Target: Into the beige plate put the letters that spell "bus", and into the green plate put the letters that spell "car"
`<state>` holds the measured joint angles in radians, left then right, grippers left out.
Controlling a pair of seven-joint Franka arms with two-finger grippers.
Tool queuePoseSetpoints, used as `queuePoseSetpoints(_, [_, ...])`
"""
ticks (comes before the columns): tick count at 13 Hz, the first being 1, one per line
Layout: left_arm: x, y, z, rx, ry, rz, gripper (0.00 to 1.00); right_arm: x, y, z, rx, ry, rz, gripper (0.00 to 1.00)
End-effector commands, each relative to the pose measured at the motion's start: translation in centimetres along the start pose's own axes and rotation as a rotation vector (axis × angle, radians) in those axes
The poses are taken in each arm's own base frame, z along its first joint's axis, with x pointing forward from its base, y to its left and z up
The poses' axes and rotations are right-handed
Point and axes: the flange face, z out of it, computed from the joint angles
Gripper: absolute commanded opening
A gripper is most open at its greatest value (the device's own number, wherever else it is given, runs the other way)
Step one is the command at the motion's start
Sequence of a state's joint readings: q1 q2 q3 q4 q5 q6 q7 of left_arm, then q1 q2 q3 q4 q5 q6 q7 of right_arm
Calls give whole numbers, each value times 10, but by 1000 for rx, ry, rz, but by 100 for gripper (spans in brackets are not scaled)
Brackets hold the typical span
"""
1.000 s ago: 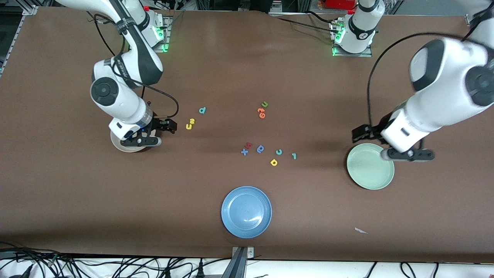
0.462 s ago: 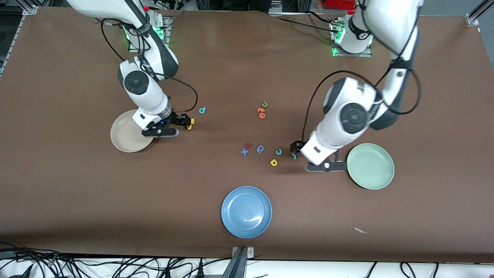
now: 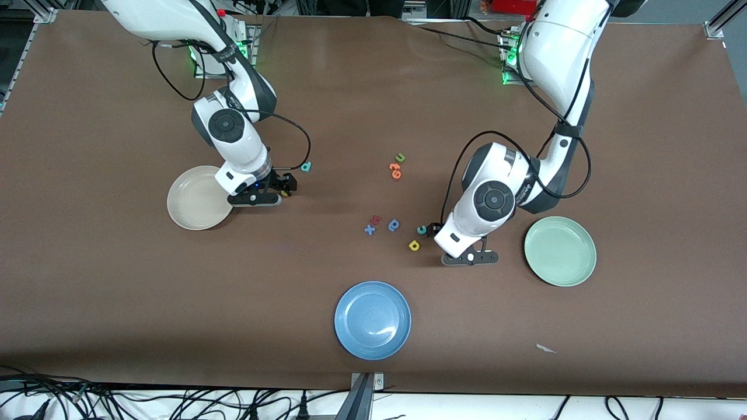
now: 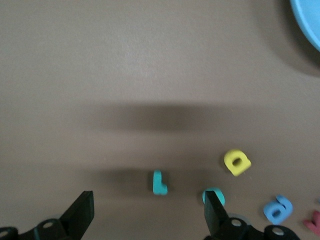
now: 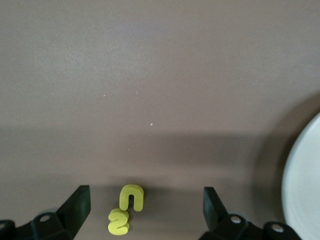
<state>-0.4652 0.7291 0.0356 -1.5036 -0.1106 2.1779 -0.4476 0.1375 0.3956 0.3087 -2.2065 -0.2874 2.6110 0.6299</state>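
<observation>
My right gripper (image 3: 286,185) hangs open just above the table beside the beige plate (image 3: 189,204). The yellow u (image 5: 132,197) and yellow s (image 5: 119,221) lie touching between its fingers (image 5: 78,199); the beige plate's rim (image 5: 302,192) shows at that view's edge. The teal b (image 3: 306,167) lies beside this gripper, farther from the front camera. My left gripper (image 3: 435,229) is open low over the teal r (image 4: 159,182), which lies between its fingers (image 4: 212,205). One finger partly covers the teal c (image 4: 213,195). The yellow a (image 4: 237,162) lies close by. The green plate (image 3: 560,251) is empty.
A blue plate (image 3: 372,319) sits near the table's front edge. A blue round letter (image 3: 394,224), a blue x (image 3: 369,230) and a red letter (image 3: 376,219) lie beside the c. Orange letters (image 3: 395,170) and a green u (image 3: 400,157) lie farther back. A paper scrap (image 3: 545,349) lies near the front.
The right gripper has moved from over the beige plate to the yellow u and s. The left gripper has swung from over the green plate to the teal r. Both stayed open.
</observation>
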Motion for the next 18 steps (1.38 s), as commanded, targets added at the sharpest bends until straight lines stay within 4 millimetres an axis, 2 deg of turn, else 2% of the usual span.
queuePoseSetpoints(1, [6, 0, 18, 13, 23, -1, 97, -4, -7, 7, 9, 14, 1, 100])
queuePoseSetpoints(4, [-3, 0, 42, 26, 4, 6, 87, -12, -13, 21, 29, 12, -10, 100])
queuePoseSetpoints(7, [-11, 0, 51, 32, -18, 6, 72, -15, -14, 26, 26, 15, -34, 100])
queuePoseSetpoints(8, [-15, 3, 55, 28, -29, 7, 70, -15, -14, 28, 26, 15, -38, 100])
queuePoseSetpoints(10, [-18, 4, 57, 27, -35, 8, 67, -17, -15, 30, 17, 17, -60, 99])
queuePoseSetpoints(11, [-19, 5, 57, 26, -36, 8, 67, -18, -15, 33, 17, 13, -63, 95])
queuePoseSetpoints(14, [-20, 8, 57, 25, -37, 4, 48, -32, -14, 43, 32, 14, -79, 95])
queuePoseSetpoints(15, [-22, 11, 58, 26, -37, -13, 41, -33, -14, 44, 33, 12, -81, 93])
queuePoseSetpoints(18, [-22, 15, 55, 23, -30, -37, 27, -34, -13, 44, 32, 13, -83, 76])
